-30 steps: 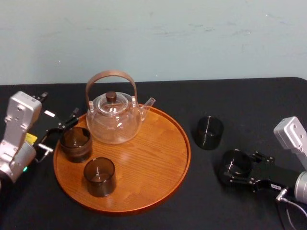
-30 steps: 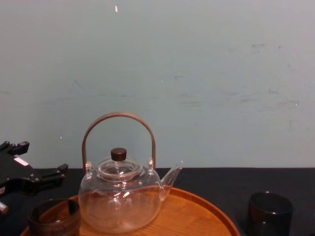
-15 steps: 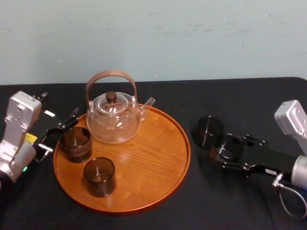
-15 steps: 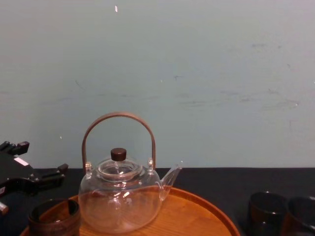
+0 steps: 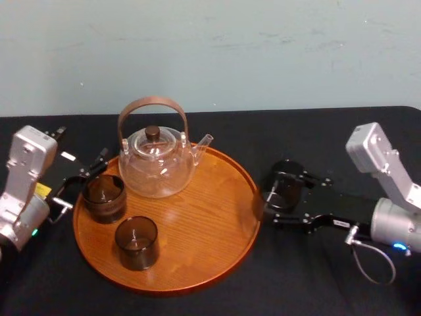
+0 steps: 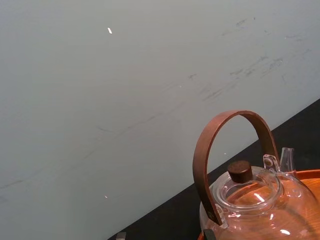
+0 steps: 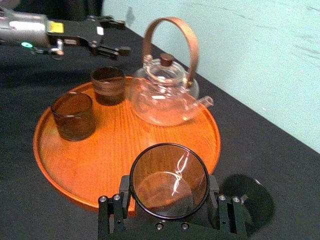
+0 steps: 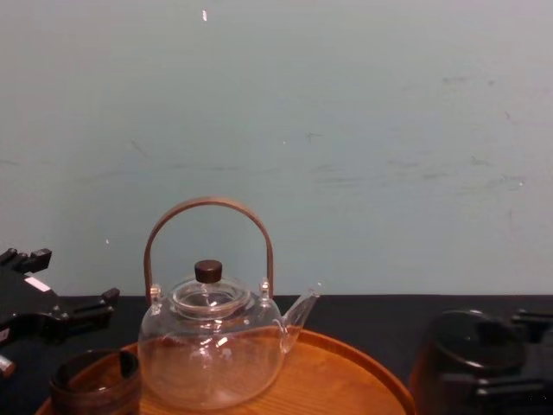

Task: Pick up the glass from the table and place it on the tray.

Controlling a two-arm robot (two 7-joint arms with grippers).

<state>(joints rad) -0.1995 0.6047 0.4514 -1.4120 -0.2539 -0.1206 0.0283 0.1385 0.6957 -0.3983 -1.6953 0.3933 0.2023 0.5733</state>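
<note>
Smoky glass (image 7: 169, 179) held at the tray's (image 5: 197, 230) edge
Right gripper's (image 5: 281, 199) jaws clasp it upright, apparently raised to clear the rim; left gripper (image 7: 120, 36) parked, jaws spread.

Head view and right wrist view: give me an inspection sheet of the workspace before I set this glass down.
Surface: black cloth, flat.
Job's things: glass held at the right rim of the tray, not yet set down.
Clutter: teapot, rear glass and front glass on the tray; dark round shape on the cloth by the held glass, glass or shadow, cannot tell.
Grippers: right gripper shut on the glass; left gripper open, by the tray's left rim near the rear glass.
Cables: grey cable loop under the right wrist.
Surroundings: pale wall; otherwise nothing seen.
</note>
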